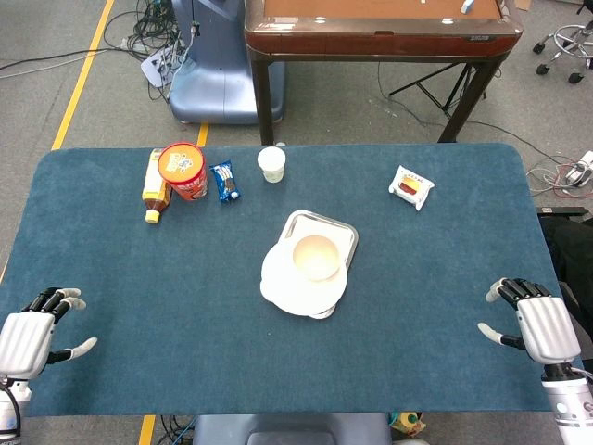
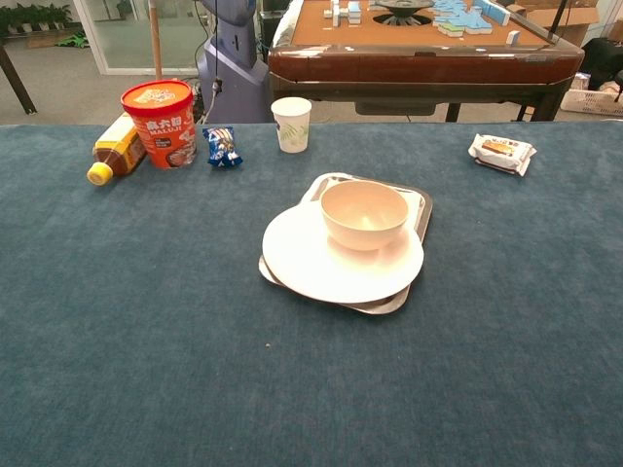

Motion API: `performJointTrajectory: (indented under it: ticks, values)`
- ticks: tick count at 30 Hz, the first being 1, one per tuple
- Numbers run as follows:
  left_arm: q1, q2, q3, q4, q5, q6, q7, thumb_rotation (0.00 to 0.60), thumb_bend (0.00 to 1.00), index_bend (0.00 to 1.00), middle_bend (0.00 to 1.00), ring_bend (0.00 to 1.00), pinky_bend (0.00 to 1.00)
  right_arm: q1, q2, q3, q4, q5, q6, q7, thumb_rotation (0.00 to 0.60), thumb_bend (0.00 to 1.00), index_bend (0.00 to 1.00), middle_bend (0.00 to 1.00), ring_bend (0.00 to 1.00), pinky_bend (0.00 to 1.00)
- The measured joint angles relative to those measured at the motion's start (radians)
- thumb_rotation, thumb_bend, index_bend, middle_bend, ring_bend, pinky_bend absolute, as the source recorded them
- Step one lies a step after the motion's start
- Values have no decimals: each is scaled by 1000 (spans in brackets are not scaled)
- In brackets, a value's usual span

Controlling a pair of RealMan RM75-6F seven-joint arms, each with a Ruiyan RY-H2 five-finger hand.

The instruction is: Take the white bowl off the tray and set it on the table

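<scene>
The white bowl [image 1: 316,256] [image 2: 364,214] stands upright on a white plate [image 1: 289,287] [image 2: 311,268], which lies on a metal tray [image 1: 341,225] [image 2: 421,206] at the middle of the blue table. My left hand [image 1: 35,334] hovers over the table's near left corner, fingers apart, holding nothing. Over the near right edge, my right hand [image 1: 535,323] is likewise open and empty. Both hands are far from the bowl. The chest view shows neither hand.
At the back left lie a yellow-capped bottle [image 1: 155,185] [image 2: 115,149], a red noodle cup [image 1: 182,171] [image 2: 159,122] and a blue snack packet [image 1: 225,182] [image 2: 223,147]. A paper cup [image 1: 271,164] [image 2: 292,124] stands behind the tray. A wrapped snack [image 1: 411,186] [image 2: 501,153] lies back right.
</scene>
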Motion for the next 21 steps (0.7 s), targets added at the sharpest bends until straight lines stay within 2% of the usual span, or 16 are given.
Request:
performJointTrajectory:
  ticks: [10,13,15,18,21]
  values:
    - [-7,-4,-1,9,3,-3,-11,600,6,442,315,220,432,-12,-8,14,-2,9,33,-28,600,110,498,394,317,370]
    - [-6,-3,-1,5,0,-3,-13,600,6,449,315,220,432,-11,-16,21,-8,3,47,-29,600,110,511,315,236,359]
    - [-6,-3,-1,5,2,1,-10,600,6,458,315,220,432,-5,-19,26,-11,-6,52,-41,600,110,513,250,174,305]
    - [-7,-4,0,2,5,0,-5,600,6,461,315,220,432,14,-14,35,-24,-18,42,-73,600,135,513,198,133,236]
    - [-10,-4,2,2,4,-7,-4,600,6,461,315,220,432,44,-4,55,-57,-17,17,-121,600,195,513,158,126,225]
